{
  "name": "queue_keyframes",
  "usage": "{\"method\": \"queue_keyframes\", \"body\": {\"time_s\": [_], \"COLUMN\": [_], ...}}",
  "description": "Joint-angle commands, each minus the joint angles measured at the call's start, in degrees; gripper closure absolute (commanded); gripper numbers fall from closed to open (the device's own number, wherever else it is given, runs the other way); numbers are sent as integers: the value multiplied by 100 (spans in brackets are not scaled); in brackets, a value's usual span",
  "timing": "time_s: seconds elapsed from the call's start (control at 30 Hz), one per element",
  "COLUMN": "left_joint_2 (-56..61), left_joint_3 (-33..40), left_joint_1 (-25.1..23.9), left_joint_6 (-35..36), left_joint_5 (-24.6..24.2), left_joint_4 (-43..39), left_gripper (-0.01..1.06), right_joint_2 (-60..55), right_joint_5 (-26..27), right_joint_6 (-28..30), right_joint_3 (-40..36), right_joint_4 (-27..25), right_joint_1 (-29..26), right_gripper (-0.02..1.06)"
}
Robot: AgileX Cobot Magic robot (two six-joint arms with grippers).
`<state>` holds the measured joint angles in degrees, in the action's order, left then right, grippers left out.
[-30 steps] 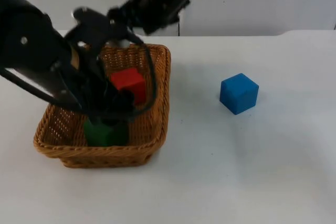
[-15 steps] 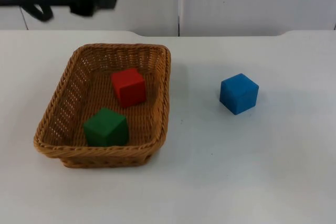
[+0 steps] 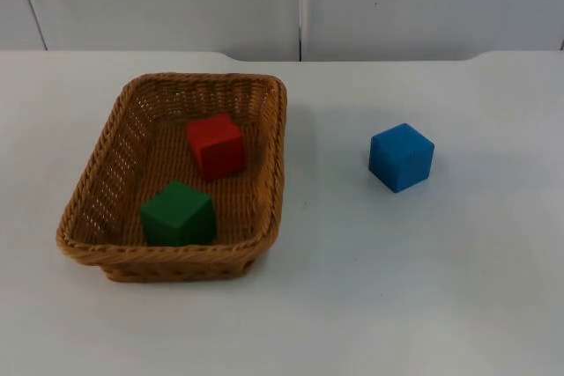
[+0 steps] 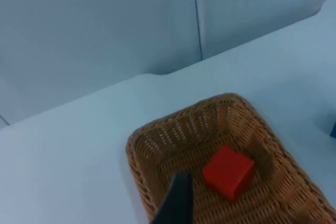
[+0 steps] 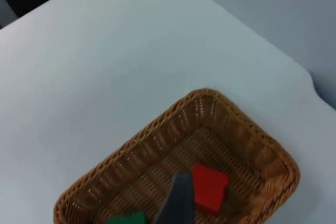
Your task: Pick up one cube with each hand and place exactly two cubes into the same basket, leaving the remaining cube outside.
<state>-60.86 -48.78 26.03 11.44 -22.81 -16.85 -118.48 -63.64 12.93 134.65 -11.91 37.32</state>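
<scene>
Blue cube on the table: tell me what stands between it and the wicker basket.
Only bare white table top separates the blue cube from the brown wicker basket. The basket already holds the red cube and green cube.

Open white table (image 3: pixel 458 288) around the blue cube (image 3: pixel 401 157); basket (image 3: pixel 275 165) walls around red cube (image 3: pixel 216 145) and green cube (image 3: pixel 178 213)

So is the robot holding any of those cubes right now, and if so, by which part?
No, nothing is held. The red cube and green cube lie loose in the basket, and the blue cube sits alone on the table.
</scene>
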Motion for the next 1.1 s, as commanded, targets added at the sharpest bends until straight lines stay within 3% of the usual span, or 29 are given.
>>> {"method": "queue_keyframes", "body": {"time_s": [0.0, 0.1, 0.2, 0.5, 0.7, 0.83, 0.93, 1.07], "left_joint_2": [111, 202, 309, 655, 1202, 1630, 1848, 2197], "left_joint_3": [1, 1, 1, 1, 6, 40, 143, 554], "left_joint_1": [-16, -16, -16, -16, -16, -16, -16, -16], "left_joint_6": [-72, -72, -72, -72, -72, -204, -222, -222], "left_joint_5": [-83, -98, -221, -637, -798, -1192, -1397, -1402], "left_joint_4": [-21, -21, -11, 288, 378, 432, 512, 547], "left_gripper": [27, 21, 1, 0, 0, 0, 0, 0], "right_joint_2": [103, 135, 202, 304, 530, 881, 1089, 1597], "right_joint_5": [-168, -251, -335, -536, 114, 897, 1171, 1779], "right_joint_6": [1, 1, 1, 1, 21, 21, 21, 21], "right_joint_3": [28, 28, 28, -99, -1030, -2139, -2720, -3770], "right_joint_4": [-37, -47, -47, -99, 12, -42, -42, -41], "right_joint_1": [-2, -2, 9, 73, 321, 467, 467, 467], "right_gripper": [32, 32, 32, 32, 32, 32, 32, 32]}}
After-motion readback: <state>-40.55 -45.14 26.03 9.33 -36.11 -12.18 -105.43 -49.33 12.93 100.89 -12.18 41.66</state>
